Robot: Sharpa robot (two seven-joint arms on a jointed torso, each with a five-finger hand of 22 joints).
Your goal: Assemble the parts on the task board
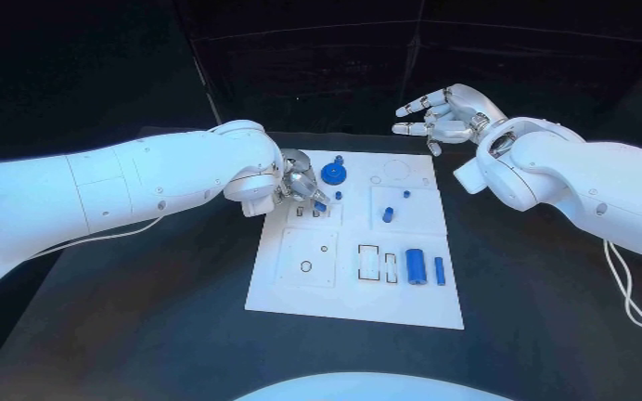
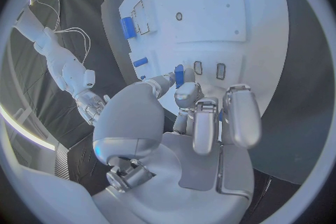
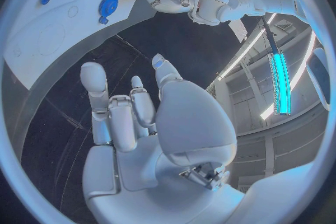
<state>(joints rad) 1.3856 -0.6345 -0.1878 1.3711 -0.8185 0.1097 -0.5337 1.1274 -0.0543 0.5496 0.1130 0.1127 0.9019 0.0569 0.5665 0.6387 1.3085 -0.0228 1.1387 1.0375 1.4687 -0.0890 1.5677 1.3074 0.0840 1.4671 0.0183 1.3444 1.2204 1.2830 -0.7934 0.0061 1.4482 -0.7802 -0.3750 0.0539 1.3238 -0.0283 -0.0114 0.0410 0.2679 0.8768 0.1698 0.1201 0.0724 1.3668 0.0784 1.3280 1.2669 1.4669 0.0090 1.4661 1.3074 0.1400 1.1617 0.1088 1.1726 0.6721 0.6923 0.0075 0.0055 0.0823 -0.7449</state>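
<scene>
So the left hand [image 1: 297, 192] is down at the left part of the task board [image 1: 311, 294], fingers bunched over the two little slots there, and in the left wrist view it looks like it's pinching a small blue part [image 2: 179, 75] between thumb and fingertip, tip pointed right next to those slots [image 2: 209, 69]. Makes sense as a grip: a small pinch leaves the end of the piece free to drop into a narrow opening, and the other fingers curl out of the way. Whether the piece is already touching the board or just above it, can't tell from these shots. Just past the hand sits the blue gear [image 1: 333, 174] on its post, with a couple of small blue pegs [image 1: 388, 214] standing in the middle of the board, probably already seated. Further toward the robot, a fat blue cylinder [image 1: 415, 266] and a slimmer blue bar [image 1: 439, 270] lie flat beside the rectangular cutouts [image 1: 376, 262], looks like they're parked there waiting their turn. The right hand [image 1: 447, 111] is way off the far right corner of the board, raised above the bench [image 1: 147, 327], fingers loosely spread and holding nothing, basically staying clear so it doesn't block the left arm's work. Guessing the job's maybe partway along, with the slot insertion being the current step.
</scene>
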